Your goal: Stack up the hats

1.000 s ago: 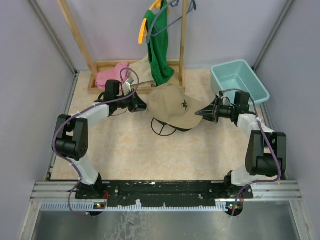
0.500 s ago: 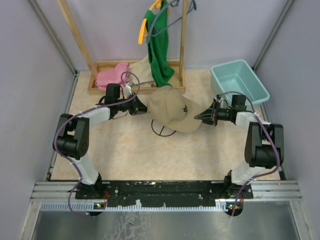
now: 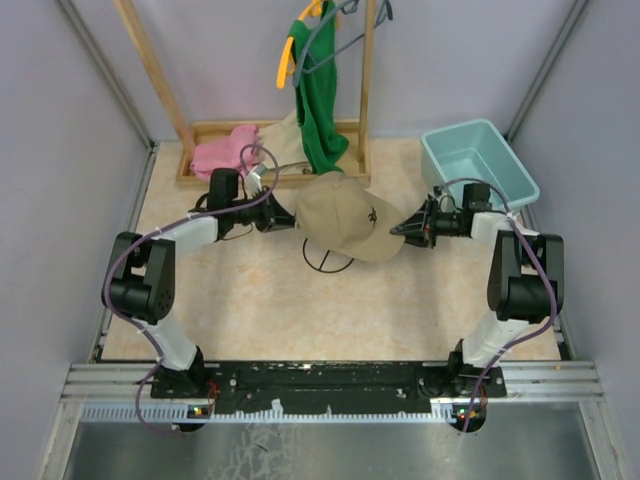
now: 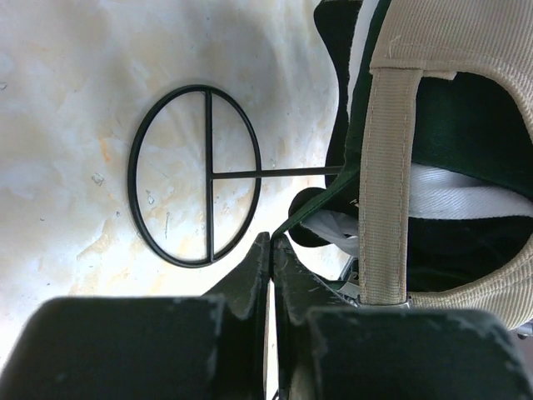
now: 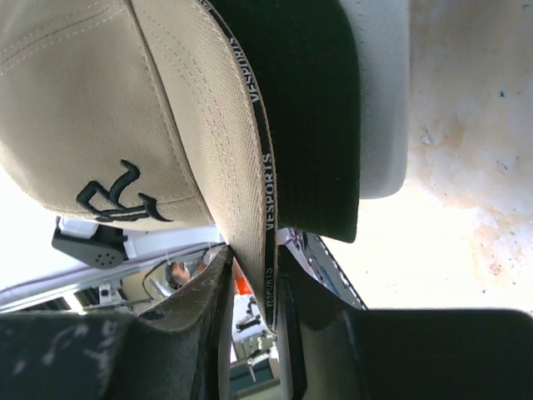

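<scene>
Tan cap: between both pincers, long axis running pincer to pincer, brim toward right pincer.
Left pincer: clenched beside the back strap.
Right pincer: loosened astride the brim.
Change: cap lower; right jaws parted.

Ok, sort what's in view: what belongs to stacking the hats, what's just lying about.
Job: tan cap, black cap, white cap, wire stand under them.
Lying about: pink cloth, green shirt, orange hanger, teal bin, wooden rack.
</scene>
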`<act>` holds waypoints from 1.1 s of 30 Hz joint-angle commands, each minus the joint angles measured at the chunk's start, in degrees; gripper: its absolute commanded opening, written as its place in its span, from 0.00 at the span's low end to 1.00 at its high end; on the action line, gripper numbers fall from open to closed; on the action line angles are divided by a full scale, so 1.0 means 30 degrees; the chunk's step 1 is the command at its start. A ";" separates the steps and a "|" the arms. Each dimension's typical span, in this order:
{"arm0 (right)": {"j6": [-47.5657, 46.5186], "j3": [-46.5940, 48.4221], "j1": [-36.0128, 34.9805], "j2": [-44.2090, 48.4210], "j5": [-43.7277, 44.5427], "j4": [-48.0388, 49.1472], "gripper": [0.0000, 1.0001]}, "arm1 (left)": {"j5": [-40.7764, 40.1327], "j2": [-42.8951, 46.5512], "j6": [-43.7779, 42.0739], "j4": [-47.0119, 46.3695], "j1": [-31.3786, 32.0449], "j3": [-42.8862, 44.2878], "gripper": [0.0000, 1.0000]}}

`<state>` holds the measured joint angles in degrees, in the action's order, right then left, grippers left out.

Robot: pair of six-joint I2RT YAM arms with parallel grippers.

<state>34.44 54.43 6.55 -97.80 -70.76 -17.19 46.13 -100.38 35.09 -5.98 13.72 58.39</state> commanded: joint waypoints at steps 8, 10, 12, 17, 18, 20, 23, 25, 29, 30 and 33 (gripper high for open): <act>-0.1139 0.1772 0.0517 0.2336 0.5474 -0.2580 0.37 | -0.2942 0.2804 0.0022 0.1654 -0.0208 -0.0555 0.29; -0.1631 0.2291 0.0511 0.2447 0.6073 -0.3385 0.42 | -0.3568 0.3223 0.0288 0.1617 -0.0256 -0.0652 0.36; -0.1828 0.2579 0.0521 0.2522 0.6194 -0.3679 0.46 | -0.4128 0.3605 0.0679 0.1357 -0.0291 -0.0838 0.38; -0.1943 0.2664 0.0482 0.3001 0.6392 -0.3647 0.52 | -0.5146 0.4258 0.1369 0.1284 -0.0379 -0.0928 0.39; -0.1867 0.2595 0.0484 0.3126 0.6295 -0.3433 0.52 | -0.5459 0.4427 0.1406 0.1355 -0.0382 -0.0898 0.39; -0.1758 0.2596 0.0484 0.3406 0.6011 -0.3149 0.52 | -0.6372 0.4899 0.1455 0.1714 -0.0425 -0.0921 0.43; -0.1827 0.2843 0.0484 0.4055 0.6465 -0.3192 0.53 | -0.8477 0.5877 0.1253 0.2414 -0.0534 -0.0941 0.45; -0.2103 0.3191 0.0469 0.4680 0.7410 -0.3740 0.52 | -1.0521 0.6464 0.0932 0.3035 -0.0635 -0.0897 0.48; -0.3535 0.4090 0.0506 0.6212 1.1773 -0.6542 0.46 | -1.2286 0.6793 0.0202 0.3646 -0.1518 -0.0652 0.57; -0.3725 0.4176 0.0483 0.6920 1.3164 -0.7178 0.40 | -1.2092 0.6585 0.0074 0.3782 -0.1751 -0.0519 0.60; -0.3922 0.4124 0.0498 0.8596 1.7951 -0.9440 0.00 | -1.1454 0.5832 -0.0357 0.3958 -0.1983 -0.0004 0.67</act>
<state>25.54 63.90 7.57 -79.85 -36.40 -35.94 13.80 -80.82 36.73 3.31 8.99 56.29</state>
